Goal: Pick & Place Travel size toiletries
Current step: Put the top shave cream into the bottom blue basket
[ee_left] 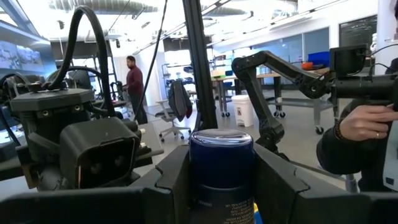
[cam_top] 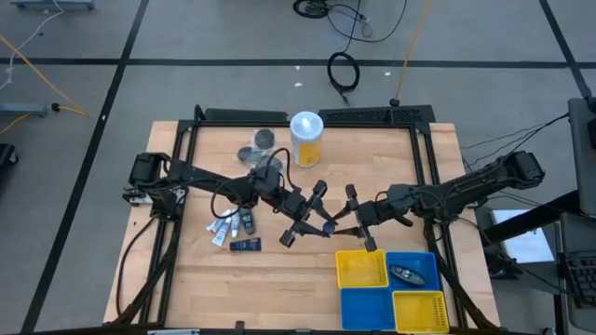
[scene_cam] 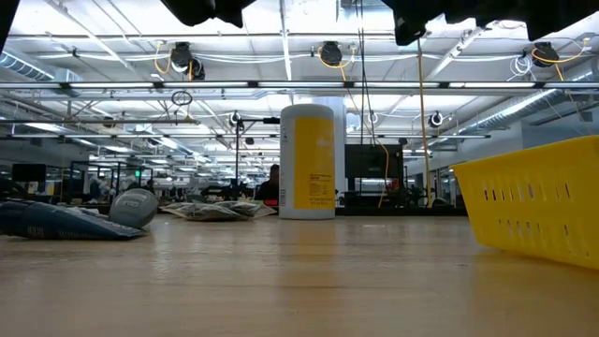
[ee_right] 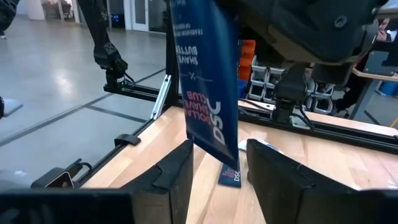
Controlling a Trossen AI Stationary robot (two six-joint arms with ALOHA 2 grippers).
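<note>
a wide workshop with ceiling lights and desks lies behind a pale wooden table [cam_top: 279,279], where two dark arms are met mid-air above the boards. a dark blue tube [ee_left: 221,171] is clenched by the left gripper [ee_left: 221,186], the cap standing up between its fingers. the flat blue tail of the same tube is seen hanging down between the fingers of the right gripper [ee_right: 217,165], whose jaws stand on either side of it; whether they already pinch it cannot be told. a hand-over appears to be under way. it is judged best done by closing the right gripper firmly before the left one is released, then carrying the tube to the yellow and blue bins [cam_top: 389,288] lying just in front of the right gripper. more small toiletries [cam_top: 233,228] are left on the table behind the left gripper, a white-lidded canister [cam_top: 306,138] farther off.
</note>
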